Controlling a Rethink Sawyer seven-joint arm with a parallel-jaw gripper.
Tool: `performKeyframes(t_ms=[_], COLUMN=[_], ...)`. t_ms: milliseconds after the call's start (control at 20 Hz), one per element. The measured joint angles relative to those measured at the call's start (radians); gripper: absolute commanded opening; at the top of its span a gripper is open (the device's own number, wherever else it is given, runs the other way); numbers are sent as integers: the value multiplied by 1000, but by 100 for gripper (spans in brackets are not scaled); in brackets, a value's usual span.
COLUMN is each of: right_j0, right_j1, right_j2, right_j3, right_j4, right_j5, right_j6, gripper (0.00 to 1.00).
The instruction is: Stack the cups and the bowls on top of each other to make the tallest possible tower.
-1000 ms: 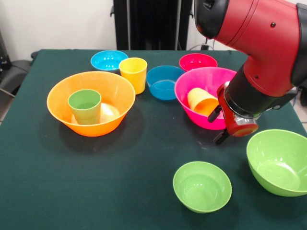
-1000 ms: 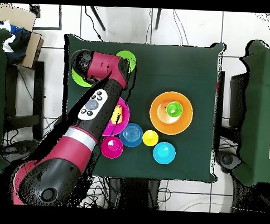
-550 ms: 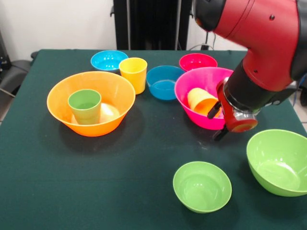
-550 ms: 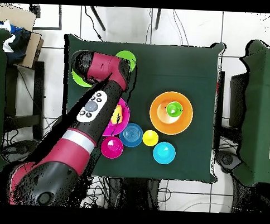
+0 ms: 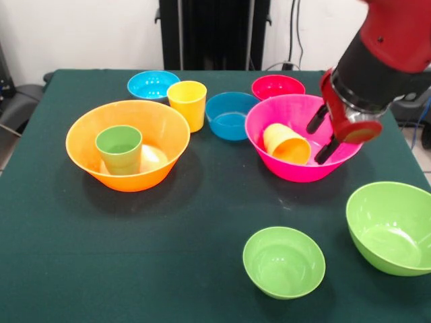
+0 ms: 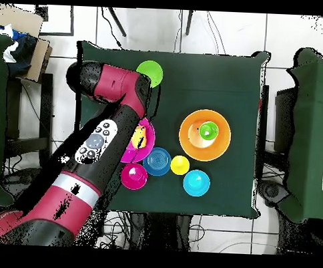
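- Large orange bowl [image 5: 128, 145], upright near the worktop's left edge, holds the green cup [image 5: 119, 149], upright.
- Large hot pink bowl [image 5: 296, 138], right of centre, holds the orange-yellow cup [image 5: 286, 142], tipped on its side.
- Yellow cup [image 5: 187, 104] stands upright between the light blue bowl [image 5: 153, 85] and the darker blue bowl [image 5: 230, 115].
- Red-pink bowl [image 5: 277, 87] sits near the far edge.
- Small lime green bowl [image 5: 283, 261] sits by the near edge; large lime green bowl [image 5: 390, 227] sits at the right edge.

A lab: green-clothed table [image 5: 135, 269] on white tiled floor [image 6: 215, 31], trailing cables [image 6: 208, 34], cardboard box [image 6: 25, 36] alongside.
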Motion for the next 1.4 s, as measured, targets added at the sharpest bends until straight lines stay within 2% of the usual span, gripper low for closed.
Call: performKeyframes(t_ms=[550,950,1400], right_j0=[9,33,39], right_j1=[-30,-68,-74], right_j2=[0,0,0], right_j3=[21,122,154], right_j4=[0,0,0], right_j5=[0,-33,-42], right_j6=[0,0,0], gripper=[100,100,100])
